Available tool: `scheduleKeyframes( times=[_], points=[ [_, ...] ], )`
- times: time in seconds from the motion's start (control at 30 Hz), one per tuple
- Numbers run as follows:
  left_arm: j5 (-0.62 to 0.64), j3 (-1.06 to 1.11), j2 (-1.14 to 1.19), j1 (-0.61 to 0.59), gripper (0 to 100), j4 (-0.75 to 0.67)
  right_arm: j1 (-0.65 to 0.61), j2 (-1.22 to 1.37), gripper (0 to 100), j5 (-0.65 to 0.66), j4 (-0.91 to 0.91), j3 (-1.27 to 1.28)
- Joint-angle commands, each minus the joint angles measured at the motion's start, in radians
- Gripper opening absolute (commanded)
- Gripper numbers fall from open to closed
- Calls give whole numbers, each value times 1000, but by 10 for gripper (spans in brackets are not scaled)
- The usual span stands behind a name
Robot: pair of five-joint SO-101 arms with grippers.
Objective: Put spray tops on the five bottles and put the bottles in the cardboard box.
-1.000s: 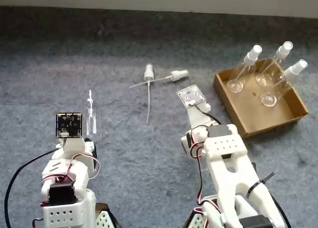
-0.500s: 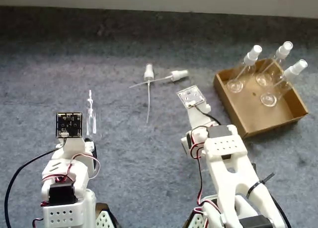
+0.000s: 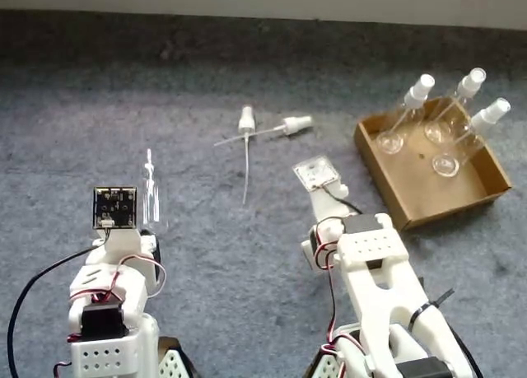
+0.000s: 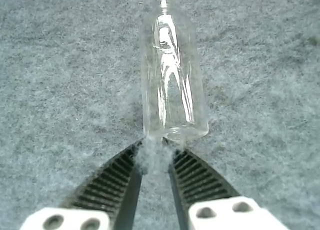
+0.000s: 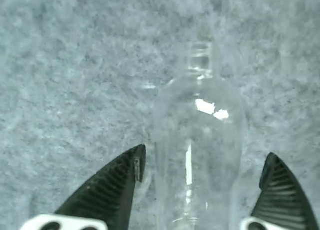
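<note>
On the right side of the grey carpet (image 3: 247, 263) sits the cardboard box (image 3: 424, 189), brown, shallow and low-walled. It holds three topped bottles (image 3: 403, 114) of clear material, their round bases down on the box floor. Their white spray heads lean out over the far rim.

Two loose spray tops lie on the carpet near the middle of the scene. One spray top (image 3: 246, 119) has its thin white dip tube trailing toward the arms, and the second spray top (image 3: 296, 124) lies beside it with its tube crossing the first.

The left bottle (image 4: 172, 74) lies on its side on the nubbly pile. It is a clear, glossy cylinder with rounded shoulders, and its bare neck points away from the arm. The left gripper (image 4: 156, 146) has its ribbed black fingers drawn nearly together, tips at the bottle's base. They do not nip its edge.

The right bottle (image 5: 200, 130) is likewise clear and uncapped, and lies with its threaded neck pointing away. The right gripper (image 5: 205, 157) is spread wide, one finger on each side of the bottle's body and clear of it.
</note>
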Motion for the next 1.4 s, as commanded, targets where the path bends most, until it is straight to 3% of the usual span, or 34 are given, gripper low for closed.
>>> scheduleKeyframes(
  times=[0.0,0.37,0.57,0.97,1.23,1.37],
  points=[
    [-6,-7,-7,15,5,-3,8,-30,325,72,22,-59],
    [-6,-7,-7,15,5,-3,-12,-27,325,69,268,-334],
    [-6,-7,-7,15,5,-3,-12,-13,325,68,269,-354],
    [-6,-7,-7,15,5,-3,-12,412,325,14,268,-532],
    [-6,-7,-7,15,5,-3,-12,487,325,14,263,-539],
    [-6,-7,-7,15,5,-3,-10,492,325,12,177,-532]
  ],
)
